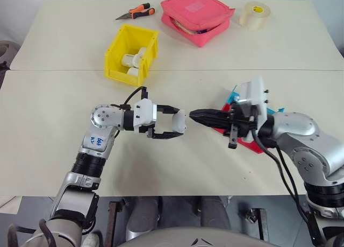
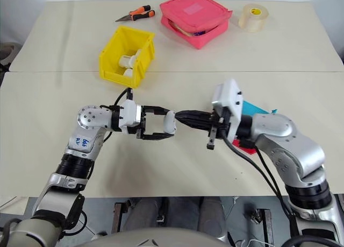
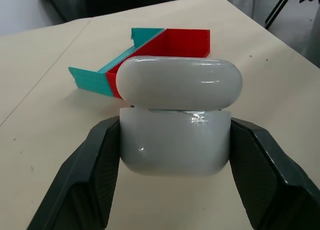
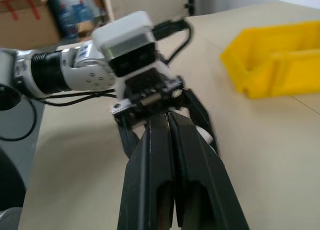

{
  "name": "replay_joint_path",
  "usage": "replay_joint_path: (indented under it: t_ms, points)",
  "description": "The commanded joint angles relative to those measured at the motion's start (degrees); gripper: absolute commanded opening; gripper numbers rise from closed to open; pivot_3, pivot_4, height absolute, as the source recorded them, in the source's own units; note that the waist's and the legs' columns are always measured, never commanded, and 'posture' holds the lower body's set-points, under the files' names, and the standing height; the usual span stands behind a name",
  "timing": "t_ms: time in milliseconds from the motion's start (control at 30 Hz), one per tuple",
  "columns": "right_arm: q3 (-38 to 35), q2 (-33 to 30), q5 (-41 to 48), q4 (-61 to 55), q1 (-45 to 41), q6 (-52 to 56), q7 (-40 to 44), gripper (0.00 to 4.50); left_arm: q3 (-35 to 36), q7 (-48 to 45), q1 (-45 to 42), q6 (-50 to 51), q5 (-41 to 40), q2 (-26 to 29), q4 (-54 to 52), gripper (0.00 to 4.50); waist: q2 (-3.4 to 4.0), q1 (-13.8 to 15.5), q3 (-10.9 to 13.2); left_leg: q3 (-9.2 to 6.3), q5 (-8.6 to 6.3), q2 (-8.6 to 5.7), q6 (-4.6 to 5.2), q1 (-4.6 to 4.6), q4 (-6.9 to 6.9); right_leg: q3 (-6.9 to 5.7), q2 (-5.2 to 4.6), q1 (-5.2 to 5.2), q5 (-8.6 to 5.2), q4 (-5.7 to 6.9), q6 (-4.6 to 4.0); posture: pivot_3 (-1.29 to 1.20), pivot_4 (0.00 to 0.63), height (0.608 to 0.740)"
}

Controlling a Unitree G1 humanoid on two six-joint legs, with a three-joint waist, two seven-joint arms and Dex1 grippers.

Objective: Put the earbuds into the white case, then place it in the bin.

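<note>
My left gripper holds the white case just above the table, with the jaws pointing right. In the left wrist view the case sits between the black fingers, its lid flipped open. My right gripper is shut and points left, its tips right at the case. The earbuds are out of view. The yellow bin stands behind and to the left of both grippers.
Several white cylindrical parts lie in the bin. A red and blue tray lies under my right arm. At the far side of the table are a pink zipped pouch, a roll of tape and orange-handled pliers.
</note>
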Motion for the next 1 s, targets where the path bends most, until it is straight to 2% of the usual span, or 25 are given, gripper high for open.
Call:
replay_joint_path:
  t_ms: [33, 100, 233, 367, 500, 600, 733, 967, 1000]
  points:
    - [2.7, 1.1, -2.2, 0.4, -2.7, 1.3, 0.1, 0.02, -0.3, 0.7, -0.8, -0.4, -0.5, -0.5, -2.6, 2.81, 0.00, 0.0, 0.0, -0.01, 0.00, 0.00, 0.00, 0.00, -0.01, -0.01, 0.00, 0.00, 0.00, 0.00, 0.00, 0.00, 0.150, 0.740]
    - [2.9, 1.7, -2.8, 1.0, -3.1, 1.7, 0.1, 0.02, -0.4, 1.0, -0.7, -0.3, -0.6, -0.5, -2.9, 2.81, 0.00, 0.0, 0.0, -0.03, 0.00, 0.01, -0.01, -0.01, -0.01, -0.05, 0.00, 0.00, 0.00, -0.01, 0.00, 0.00, 0.150, 0.740]
    - [1.2, -2.5, -4.9, 2.0, 1.3, 2.2, 2.2, 0.02, 0.1, 1.4, 0.0, -0.5, -1.6, -0.9, -4.0, 2.81, 0.00, 0.2, 0.0, -0.06, 0.00, -0.01, 0.00, -0.04, 0.01, -0.08, 0.00, 0.00, 0.00, -0.02, 0.00, 0.00, 0.150, 0.740]
    - [-5.3, -6.4, -4.6, 0.9, 9.3, -0.5, 4.5, 0.02, 3.3, 0.5, 2.3, 2.7, -9.0, -2.0, -6.6, 2.81, -0.02, 0.2, 0.0, -0.06, 0.00, 0.00, 0.00, -0.09, 0.00, -0.10, -0.01, 0.00, 0.00, -0.06, 0.00, 0.00, 0.150, 0.740]
    - [-14.5, -2.7, -2.7, -0.6, 17.4, -5.8, 2.4, 0.02, 6.4, 0.0, 6.7, 5.3, -13.1, -0.4, -9.2, 2.81, -0.02, -0.2, 0.0, 0.02, 0.01, 0.07, -0.02, 0.00, -0.05, -0.07, 0.00, 0.00, 0.00, -0.05, 0.01, 0.00, 0.150, 0.740]
    - [-20.0, 0.7, -1.1, -2.9, 22.8, -10.5, 2.9, 0.60, 11.1, 3.8, 10.8, 7.2, -15.3, 0.6, -11.1, 2.81, -0.02, -0.2, 0.0, 0.04, 0.03, 0.12, -0.07, 0.08, -0.10, -0.06, 0.04, 0.01, 0.00, -0.01, 0.00, 0.00, 0.150, 0.740]
    - [-22.5, 3.6, -2.5, -4.4, 26.2, -16.3, 2.8, 1.98, 17.2, 14.8, 16.0, 13.5, -15.1, 2.2, -14.7, 2.81, -0.02, -0.1, 0.0, 0.03, 0.02, 0.10, -0.06, 0.17, -0.07, 0.03, 0.03, 0.08, 0.00, 0.01, 0.00, 0.00, 0.150, 0.740]
    - [-22.9, 6.4, -6.3, -3.3, 26.2, -23.2, 0.2, 4.40, 26.6, 34.5, 22.5, 20.8, -13.8, 1.0, -21.7, 2.81, -0.03, 0.1, 0.0, -0.16, -0.01, 0.09, -0.06, 0.35, -0.13, 0.16, 0.03, 0.19, 0.00, 0.02, 0.00, 0.00, 0.150, 0.740]
    - [-22.8, 6.6, -6.8, -3.3, 26.2, -23.6, -0.2, 4.46, 27.2, 35.9, 23.1, 21.4, -14.2, 0.9, -22.6, 2.81, -0.03, 0.1, 0.0, -0.17, -0.01, 0.10, -0.07, 0.40, -0.17, 0.20, 0.03, 0.18, 0.00, 0.02, 0.00, 0.00, 0.150, 0.740]
